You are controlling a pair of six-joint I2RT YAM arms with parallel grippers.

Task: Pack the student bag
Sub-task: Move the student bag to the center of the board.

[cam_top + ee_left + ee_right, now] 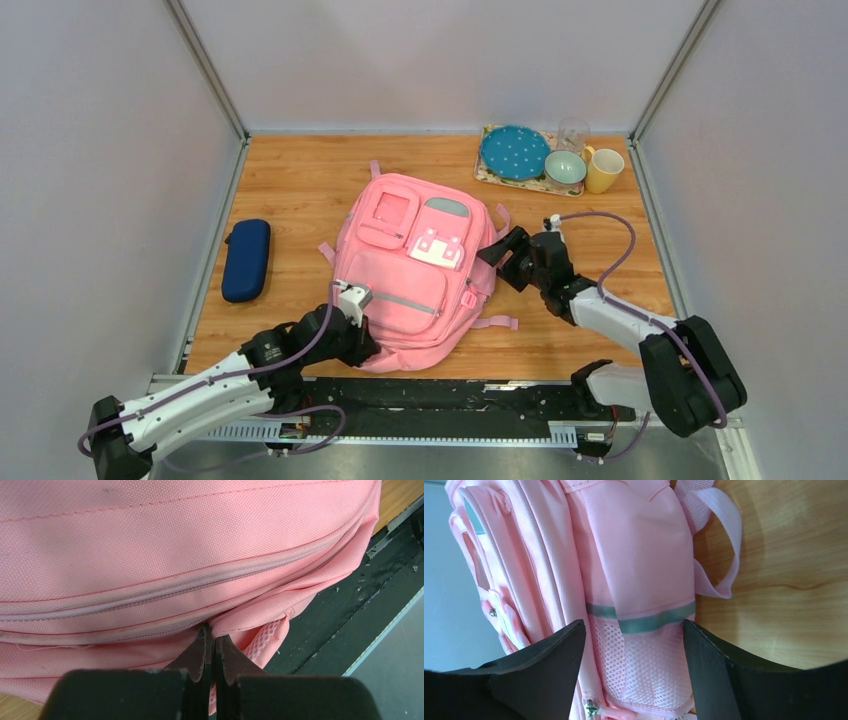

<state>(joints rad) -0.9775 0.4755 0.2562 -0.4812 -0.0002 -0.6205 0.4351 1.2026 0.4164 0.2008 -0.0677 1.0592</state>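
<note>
Left wrist view: left tool [210, 640] pinches a fold of the limp-looking student bag [200, 555]; right wrist view: right tool [634, 626] gapes toward its mesh pocket [646, 665].

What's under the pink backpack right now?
The student bag lies flat on the wooden table; a pink strap pokes out from beneath its right side. Anything else under it is covered by the bag itself.

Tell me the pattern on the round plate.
The plate is teal with small white dots, clearest in the top view.
</note>
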